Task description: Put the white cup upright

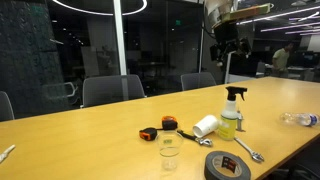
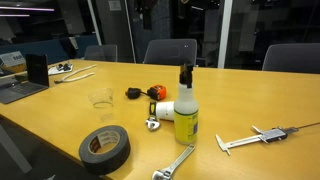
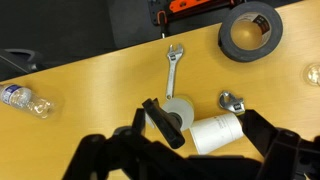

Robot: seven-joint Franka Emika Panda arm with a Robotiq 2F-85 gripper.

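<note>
Both exterior views had the white cup [image 1: 205,126] down on its side on the surface [image 1: 90,130], just beside the spray bottle [image 1: 231,112]. Up high hung the claw [image 1: 226,45], well clear of everything, though from out there it was too dark to read. The wrist view settled it: fingers [image 3: 280,150] spread wide, nothing held, cup and bottle head right beneath. That camera also caught the tape roll [image 3: 250,30] and the wrench [image 3: 174,65] lying near. It missed the clear tumbler [image 2: 100,98], which sat apart in both exterior views. Only an exterior view showed the caliper [image 2: 255,138] and the laptop [image 2: 15,85].
</note>
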